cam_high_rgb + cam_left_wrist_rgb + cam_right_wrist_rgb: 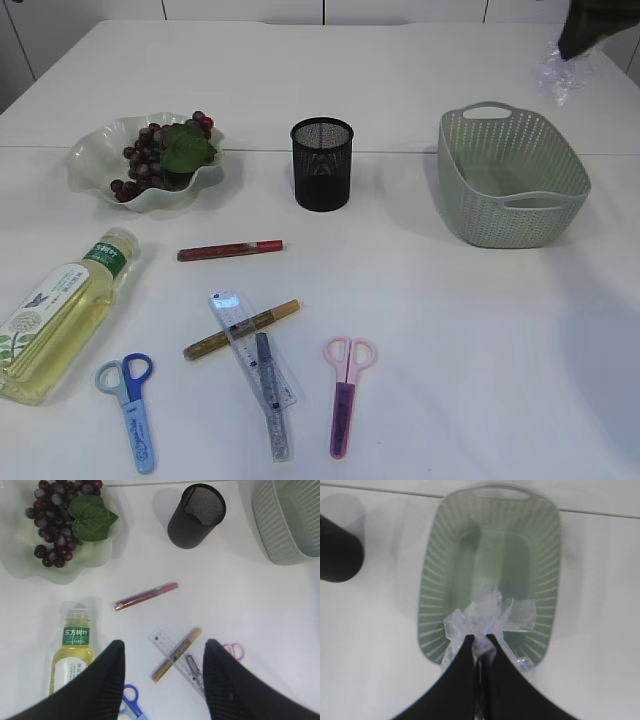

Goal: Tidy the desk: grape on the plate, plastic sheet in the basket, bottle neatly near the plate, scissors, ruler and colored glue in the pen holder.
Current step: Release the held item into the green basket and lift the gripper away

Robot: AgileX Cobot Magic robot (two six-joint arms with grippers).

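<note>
My right gripper (480, 639) is shut on the crumpled clear plastic sheet (487, 615), held high above the green basket (432, 580); the sheet (556, 72) shows at the top right of the exterior view. My left gripper (164, 647) hangs open and empty above the table. Below it lie the clear ruler (172, 650) crossed by a gold glue pen (192, 636), a red glue pen (145, 595) and the bottle (72, 655) on its side. Blue scissors (133, 405) and pink scissors (345, 395) lie near the front edge. The grape (160, 150) rests on the plate (90, 165). The black mesh pen holder (321, 163) stands upright.
A silver glue pen (268, 385) lies along the ruler (250, 345). The basket (510, 180) stands at the right and holds nothing. Bare white table lies in front of it on the right.
</note>
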